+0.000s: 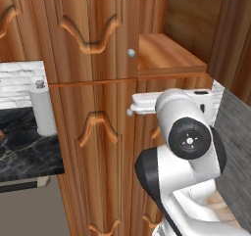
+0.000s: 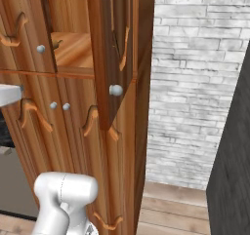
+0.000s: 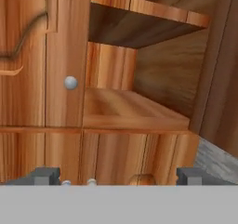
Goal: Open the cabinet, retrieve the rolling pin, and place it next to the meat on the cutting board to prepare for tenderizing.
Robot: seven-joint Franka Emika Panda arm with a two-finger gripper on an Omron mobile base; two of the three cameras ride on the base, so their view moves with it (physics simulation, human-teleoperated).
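Tall reddish-brown wooden cabinet (image 1: 93, 107) with carved wavy-arch door panels, seen from both base cameras and from the hand; its upper right door (image 2: 114, 48) stands swung outward, edge-on in the right base view, while the upper left door (image 1: 90, 29) is closed. Behind the open door, a bare wooden shelf (image 3: 135, 111) with a second shelf (image 3: 148, 18) above it; no slim light-tan rolling pin can be made out on the parts of either shelf that show, so its place cannot be told. To the left in the left base view, a dark marbled counter (image 1: 24, 147) bearing a white paper-towel roll (image 1: 41, 110). White arm with dark joints (image 1: 188, 142) raised before the lower doors. Small round silver knobs — one on the closed left door (image 3: 70, 82), one on the open door (image 2: 115, 89). Two-finger gripper (image 3: 118, 175) facing the opening, fingers (image 3: 44, 175) spread wide and holding nothing.

Step in hand, as judged: opening is done — retrieval begins; the next move calls for searching the compartment, perhaps higher or deeper, before reaching in.
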